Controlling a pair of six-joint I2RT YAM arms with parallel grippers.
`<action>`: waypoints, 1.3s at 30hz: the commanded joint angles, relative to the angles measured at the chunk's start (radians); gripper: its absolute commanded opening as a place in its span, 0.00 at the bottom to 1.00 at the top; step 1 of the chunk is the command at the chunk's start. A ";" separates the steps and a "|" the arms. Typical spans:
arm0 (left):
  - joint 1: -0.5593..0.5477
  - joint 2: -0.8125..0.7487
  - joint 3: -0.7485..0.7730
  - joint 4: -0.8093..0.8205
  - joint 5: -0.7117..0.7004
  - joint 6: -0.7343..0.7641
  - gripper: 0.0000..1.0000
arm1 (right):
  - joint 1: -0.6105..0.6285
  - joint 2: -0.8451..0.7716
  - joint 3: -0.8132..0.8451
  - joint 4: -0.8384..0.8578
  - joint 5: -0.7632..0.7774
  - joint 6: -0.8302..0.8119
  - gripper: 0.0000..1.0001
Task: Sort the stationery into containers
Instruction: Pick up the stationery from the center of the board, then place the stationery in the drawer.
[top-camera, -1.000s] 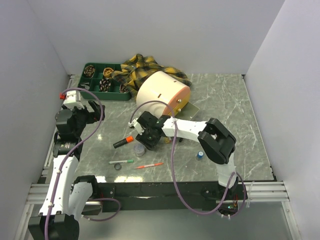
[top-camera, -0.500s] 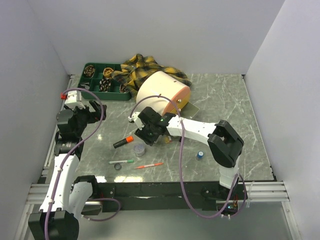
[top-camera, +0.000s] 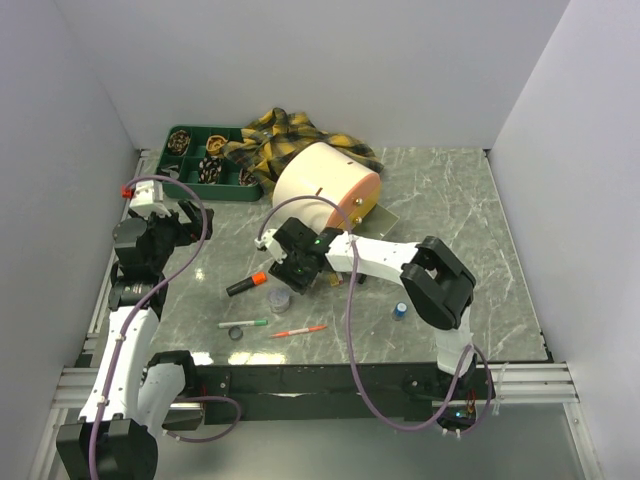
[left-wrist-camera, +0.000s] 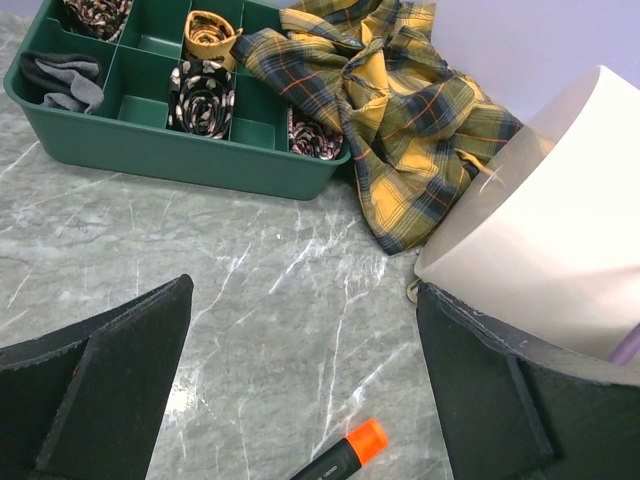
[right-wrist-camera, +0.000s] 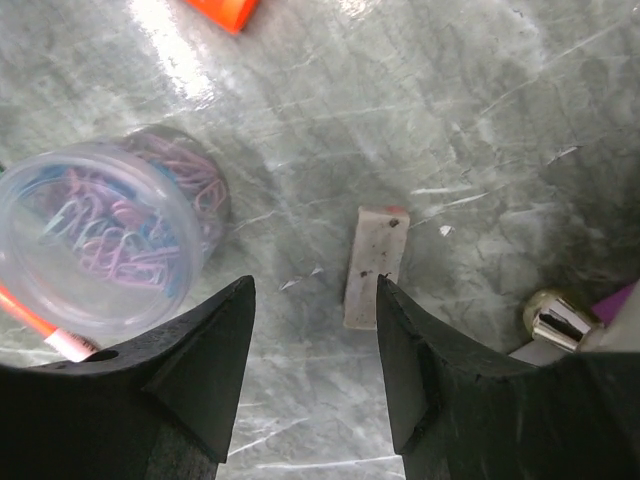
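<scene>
Rubber, pale with a reddish end: the eraser (right-wrist-camera: 374, 266) lies flat on the marble bench (right-wrist-camera: 500, 120), under my right fingers (right-wrist-camera: 200, 380). They are about half open and hold nothing. The eraser sits off-centre in the gap, close against the finger on the right of my wrist view. I judge it light, fairly stiff and grippy, so a modest pinch across its two long sides at mid-length should do. It lies low, so my tips must reach nearly to the stone. The clear tub of paper clips (right-wrist-camera: 100, 240) stands just beside it and could be nudged. My left fingers (left-wrist-camera: 100, 390) hang wide apart, holding nothing, above the highlighter (left-wrist-camera: 340, 457), near the drum (top-camera: 320, 185) and green tray (left-wrist-camera: 150, 160).
</scene>
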 joint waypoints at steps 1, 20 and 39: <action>0.004 -0.003 0.004 0.043 0.009 -0.007 0.99 | -0.022 0.028 0.050 0.006 0.006 -0.007 0.58; 0.013 0.027 0.011 0.041 0.015 -0.002 0.99 | -0.042 0.049 0.027 -0.031 -0.111 -0.065 0.06; 0.015 0.182 0.079 0.146 0.124 0.027 0.99 | -0.064 -0.592 -0.229 -0.049 0.056 -0.303 0.03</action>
